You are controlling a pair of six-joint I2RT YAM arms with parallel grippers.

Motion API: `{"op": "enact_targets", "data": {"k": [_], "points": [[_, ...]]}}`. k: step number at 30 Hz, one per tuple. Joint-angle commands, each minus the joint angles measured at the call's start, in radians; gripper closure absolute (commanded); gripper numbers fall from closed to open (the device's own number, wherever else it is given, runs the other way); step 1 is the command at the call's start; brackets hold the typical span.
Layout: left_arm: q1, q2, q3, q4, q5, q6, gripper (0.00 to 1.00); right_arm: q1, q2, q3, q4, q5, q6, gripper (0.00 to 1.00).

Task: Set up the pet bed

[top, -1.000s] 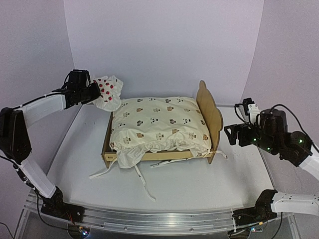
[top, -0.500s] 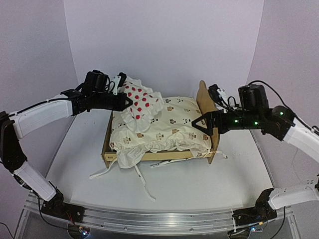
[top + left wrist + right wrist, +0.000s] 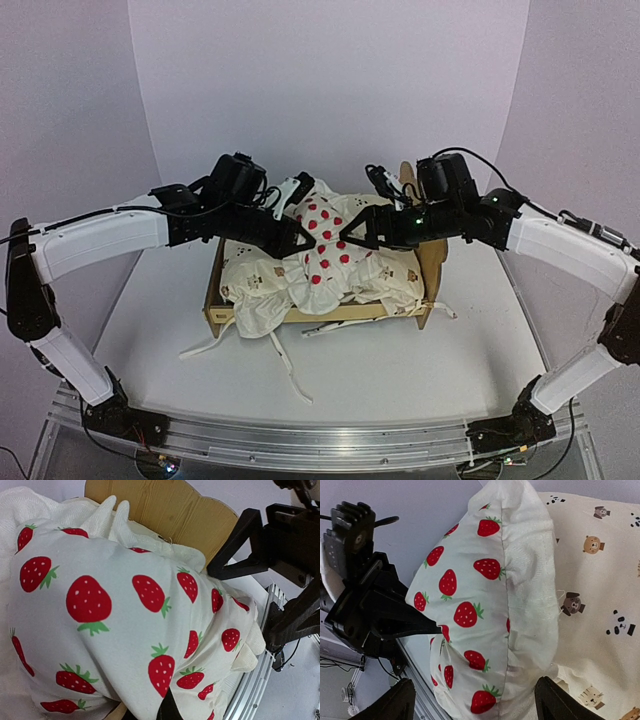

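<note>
The pet bed (image 3: 215, 285) is a light plywood frame with a scalloped headboard (image 3: 406, 180) at the right. A cream animal-print cover (image 3: 250, 270) fills it. My left gripper (image 3: 303, 238) is shut on a white strawberry pillow (image 3: 325, 255) and holds it over the middle of the bed. In the left wrist view the pillow (image 3: 110, 610) fills the frame, with one of my left fingers (image 3: 168, 711) under it. My right gripper (image 3: 353, 240) is open, with its jaws either side of the pillow's other edge (image 3: 485, 605). The grey felt base is hidden.
Loose white tie ribbons (image 3: 285, 365) trail from the cover onto the white table in front of the bed. Lilac walls close in the back and both sides. In the right wrist view the left gripper (image 3: 375, 610) is close by, and the cover (image 3: 600, 580) lies to the right.
My left arm has carried the strawberry pillow right, from the bed's left end to its middle. My right arm has swung left over the headboard, and its open jaws now meet the pillow.
</note>
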Motion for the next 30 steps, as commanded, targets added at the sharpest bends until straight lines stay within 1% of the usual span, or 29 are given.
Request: {"op": "enact_targets", "data": {"k": [1, 3, 5, 6, 8, 12, 13, 14, 15, 16, 17, 18, 20, 21, 22, 25, 30], "points": [[0.000, -0.030, 0.014, 0.046, 0.041, 0.014, 1.00, 0.001, 0.038, 0.036, 0.066, -0.060, 0.063, 0.23], [0.000, -0.038, 0.000, 0.059, 0.064, 0.012, 1.00, 0.004, 0.047, 0.029, 0.084, -0.071, 0.077, 0.28], [0.000, -0.040, -0.008, 0.068, 0.085, 0.010, 1.00, 0.010, 0.058, 0.026, 0.094, -0.077, 0.086, 0.37], [0.000, -0.042, -0.011, 0.072, 0.088, 0.007, 1.00, 0.013, 0.062, 0.026, 0.095, -0.076, 0.088, 0.43], [0.000, -0.049, -0.020, 0.083, 0.087, -0.002, 1.00, 0.020, 0.066, 0.023, 0.096, -0.068, 0.097, 0.65], [0.000, -0.080, -0.058, 0.117, 0.084, -0.026, 0.97, 0.029, 0.059, 0.005, 0.103, -0.031, 0.106, 0.96], [0.000, -0.093, -0.065, 0.122, 0.074, -0.030, 0.95, 0.031, 0.054, 0.001, 0.103, -0.012, 0.109, 1.00], [0.000, -0.107, -0.072, 0.120, 0.054, -0.035, 0.91, 0.034, 0.046, -0.007, 0.103, 0.016, 0.112, 1.00], [0.000, -0.126, -0.079, 0.117, 0.024, -0.043, 0.81, 0.035, 0.036, -0.016, 0.103, 0.052, 0.117, 1.00], [-0.001, -0.144, -0.086, 0.113, -0.006, -0.051, 0.70, 0.036, 0.027, -0.024, 0.103, 0.089, 0.122, 1.00], [-0.001, -0.168, -0.097, 0.109, -0.042, -0.061, 0.56, 0.036, 0.016, -0.033, 0.103, 0.134, 0.128, 1.00], [0.000, -0.198, -0.112, 0.108, -0.078, -0.074, 0.44, 0.036, 0.005, -0.042, 0.103, 0.185, 0.133, 1.00], [0.000, -0.250, -0.150, 0.111, -0.143, -0.089, 0.22, 0.037, -0.009, -0.046, 0.103, 0.266, 0.138, 1.00], [0.000, -0.280, -0.165, 0.111, -0.175, -0.096, 0.14, 0.036, -0.011, -0.045, 0.103, 0.314, 0.138, 1.00], [0.000, -0.303, -0.182, 0.109, -0.198, -0.104, 0.07, 0.036, -0.012, -0.041, 0.103, 0.349, 0.132, 1.00], [0.000, -0.386, -0.228, 0.113, -0.230, -0.113, 0.01, 0.036, 0.009, -0.014, 0.106, 0.462, 0.093, 1.00], [0.000, -0.462, -0.278, 0.095, -0.245, -0.126, 0.01, 0.036, 0.023, 0.020, 0.127, 0.586, 0.057, 1.00]]}}
